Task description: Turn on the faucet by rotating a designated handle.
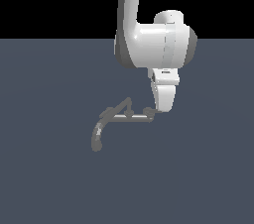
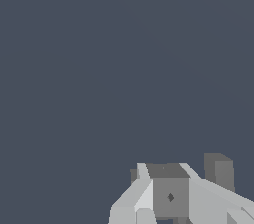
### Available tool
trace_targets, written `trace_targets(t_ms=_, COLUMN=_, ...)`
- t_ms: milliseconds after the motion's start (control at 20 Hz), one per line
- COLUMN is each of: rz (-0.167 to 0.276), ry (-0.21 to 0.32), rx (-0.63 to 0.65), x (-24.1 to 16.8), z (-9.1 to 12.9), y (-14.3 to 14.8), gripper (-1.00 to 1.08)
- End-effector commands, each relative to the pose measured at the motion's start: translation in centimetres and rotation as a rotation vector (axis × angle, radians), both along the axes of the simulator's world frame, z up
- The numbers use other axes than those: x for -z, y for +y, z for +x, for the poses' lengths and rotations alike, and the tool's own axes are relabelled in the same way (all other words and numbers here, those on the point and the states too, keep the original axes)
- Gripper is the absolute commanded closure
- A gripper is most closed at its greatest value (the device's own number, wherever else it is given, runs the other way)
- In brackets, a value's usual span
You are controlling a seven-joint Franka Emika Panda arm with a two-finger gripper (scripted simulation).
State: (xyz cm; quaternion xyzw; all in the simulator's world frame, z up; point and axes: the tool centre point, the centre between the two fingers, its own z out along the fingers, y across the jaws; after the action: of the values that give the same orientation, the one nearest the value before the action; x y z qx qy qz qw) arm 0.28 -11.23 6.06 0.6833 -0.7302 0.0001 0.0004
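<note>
In the exterior view the small grey faucet (image 1: 124, 117) lies on the floor, its straight bar running sideways. Its curved spout (image 1: 96, 138) bends down toward the exterior view's left, and the spout's slanted pipe (image 1: 122, 104) forms a peak above the bar. The stubby handle (image 1: 148, 113) sits at the bar's right end. My gripper (image 1: 157, 111) hangs from the white hand right beside the handle, touching or nearly touching it. The hand hides the fingertips. The wrist view shows grey and pale blocks (image 2: 169, 197) close up at the frame's edge, and I cannot tell which parts they are.
Flat dark blue-grey floor (image 1: 49, 168) surrounds the faucet on all sides. The white arm (image 1: 149, 44) rises above the faucet's right end. Nothing else stands in view.
</note>
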Motion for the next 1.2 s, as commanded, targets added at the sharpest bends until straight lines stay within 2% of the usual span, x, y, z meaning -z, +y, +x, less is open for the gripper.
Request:
trace_targets(t_ms=0, rz=0.0, ry=0.0, rx=0.001, x=0.0, z=-0.8, y=-0.6, gripper=1.08)
trace_targets(t_ms=100, rz=0.0, ry=0.0, rx=0.001, x=0.0, z=-1.5, y=-1.1, gripper=1.08)
trace_targets(t_ms=200, rz=0.001, ry=-0.002, rx=-0.001, x=0.0, z=-1.1, y=-0.7, gripper=1.08)
trace_targets(t_ms=750, rz=0.001, ry=-0.001, rx=0.001, x=0.0, z=-4.9, y=-0.6, gripper=1.08)
trace_targets(t_ms=800, rz=0.001, ry=-0.001, rx=0.001, x=0.0, z=-4.9, y=-0.6, gripper=1.08)
trace_targets(t_ms=850, rz=-0.004, ry=-0.016, rx=0.012, x=0.0, z=-3.9, y=-1.4, gripper=1.08)
trace_targets(t_ms=1150, rz=-0.002, ry=-0.008, rx=0.006, x=0.0, z=-5.7, y=0.6, gripper=1.08)
